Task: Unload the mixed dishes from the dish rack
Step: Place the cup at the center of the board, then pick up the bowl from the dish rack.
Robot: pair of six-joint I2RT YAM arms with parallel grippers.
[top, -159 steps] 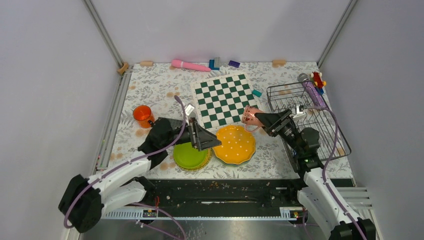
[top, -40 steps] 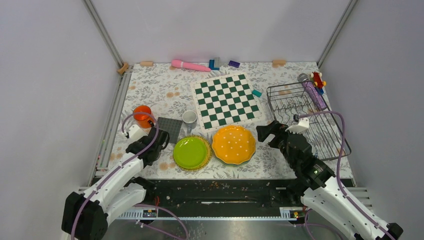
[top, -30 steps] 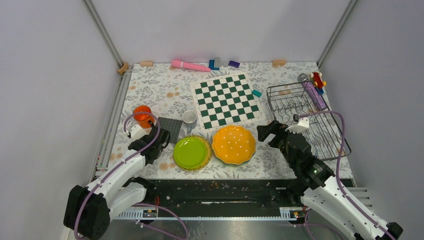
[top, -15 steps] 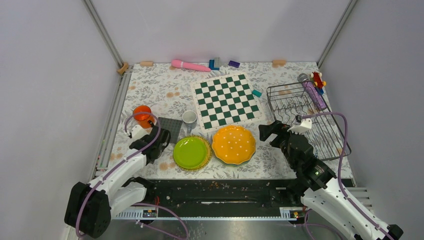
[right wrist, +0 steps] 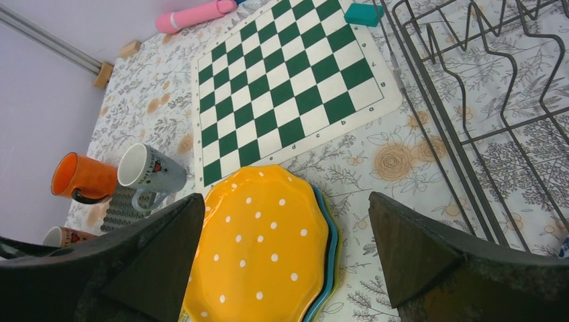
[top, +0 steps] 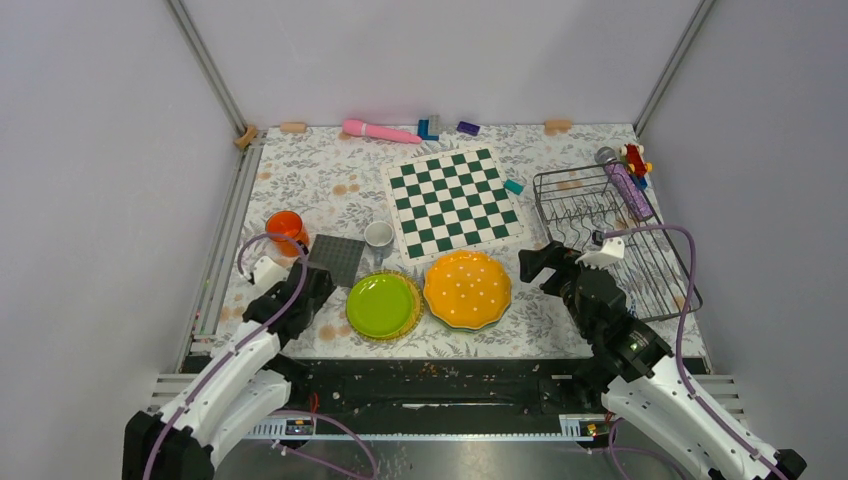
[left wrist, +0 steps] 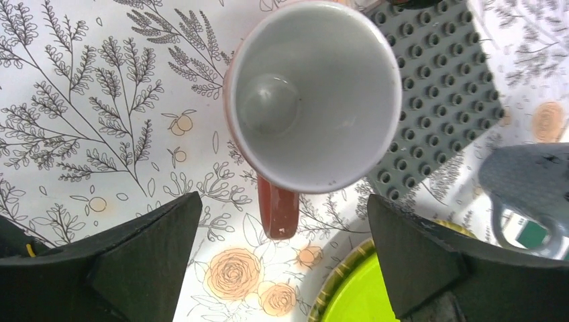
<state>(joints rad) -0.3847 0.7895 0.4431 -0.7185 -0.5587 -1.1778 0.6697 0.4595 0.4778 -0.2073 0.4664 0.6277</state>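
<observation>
The pink cup stands upright on the table beside the studded baseplate. Its handle points to 6 o'clock between the spread, empty fingers of the left gripper. The right gripper, likewise released, has the dish rack at its 3 o'clock.

Dark wire rack at table's right. Orange dotted plate stacked on teal plate; lime plate just beside, left. Orange cup, white cup, pink cup upright, near lime plate.
</observation>
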